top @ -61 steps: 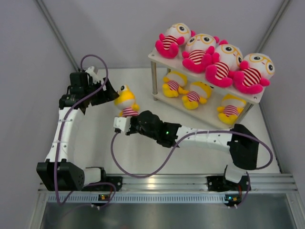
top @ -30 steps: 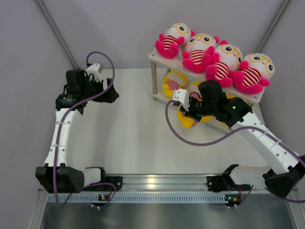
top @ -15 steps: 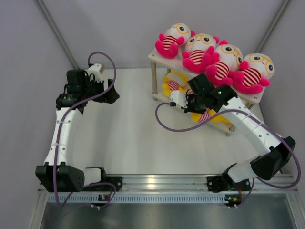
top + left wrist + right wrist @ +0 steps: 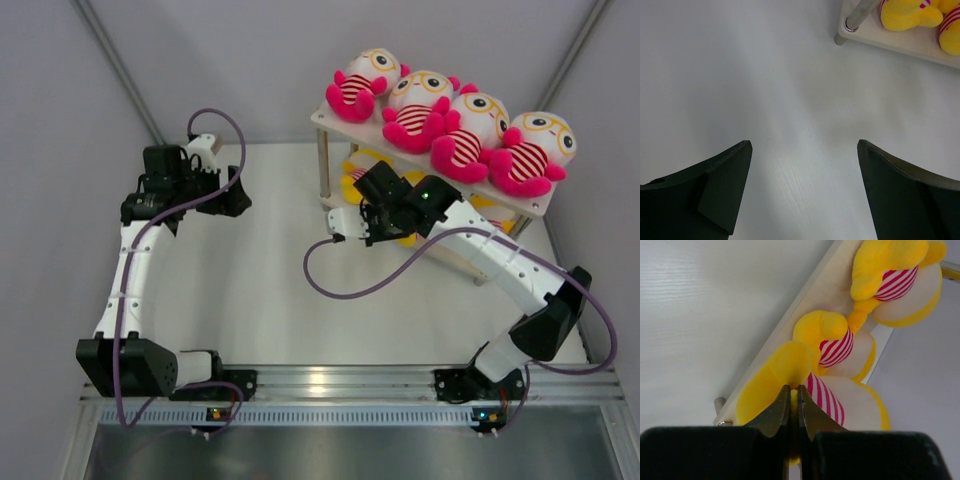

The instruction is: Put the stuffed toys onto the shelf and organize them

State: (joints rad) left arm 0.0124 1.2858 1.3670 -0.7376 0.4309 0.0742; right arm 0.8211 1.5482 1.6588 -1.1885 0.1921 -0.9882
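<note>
Pinched shut, my right gripper (image 4: 794, 391) has a yellow limb of one yellow plush doll (image 4: 823, 397) clamped between its fingers. That doll lies on the lower board of the white two-tier shelf (image 4: 826, 290), its red-and-white striped belly showing just past my fingertips. Two more yellow dolls lie further along the same board, the middle one (image 4: 842, 347) just beside the one I hold and the far one (image 4: 900, 282) just beside that. Seen from above, my right arm reaches in under the top board, where four pink plush dolls (image 4: 418, 112) sit in a row, side by side. My left gripper (image 4: 804, 145) hangs with its jaws spread wide and nothing between them, over the white table (image 4: 765, 75), well apart from the shelf; one silver leg (image 4: 858, 15) and the board's corner show at the top edge of its wrist view.
</note>
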